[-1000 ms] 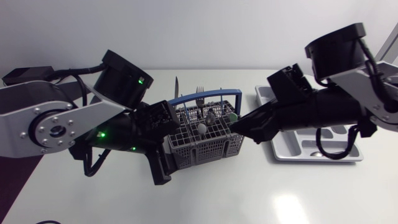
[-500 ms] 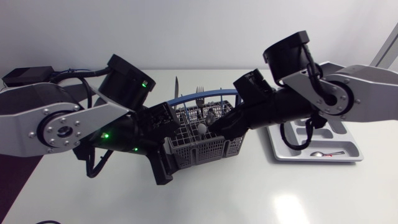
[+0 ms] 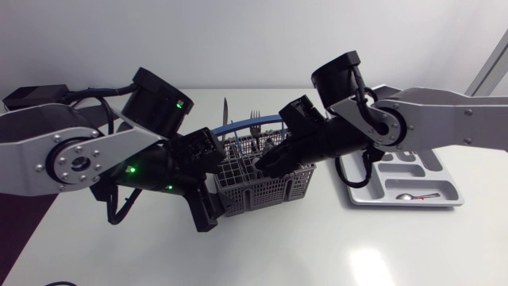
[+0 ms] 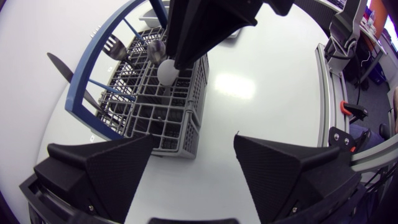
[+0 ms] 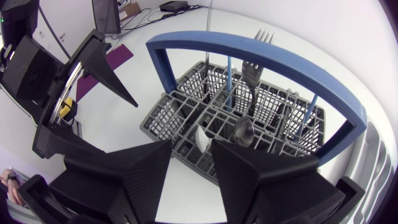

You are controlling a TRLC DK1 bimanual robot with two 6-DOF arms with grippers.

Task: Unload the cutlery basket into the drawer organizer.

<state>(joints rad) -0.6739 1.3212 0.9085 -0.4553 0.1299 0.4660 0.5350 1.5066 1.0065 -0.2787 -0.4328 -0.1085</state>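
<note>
Basket (image 3: pixel 262 191) of cutlery sits just ahead of the left gripper (image 4: pixel 194 138), whose fingers are spread wide near its end. The right gripper (image 5: pixel 191 144), fingers slightly parted and grasping nothing, hangs over it, with a white spoon (image 5: pixel 203 138) at its tips.

Grey cutlery basket (image 3: pixel 266 191), blue handle (image 5: pixel 180 37), pale grey drawer organizer (image 3: pixel 444 181), white table (image 3: pixel 302 246)

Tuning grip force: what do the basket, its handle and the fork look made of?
Basket: grey matte plastic, by its moulded lattice. Handle: blue plastic, smooth, faint sheen. Fork: probably stainless steel, judging by its bright reflective grey.
</note>
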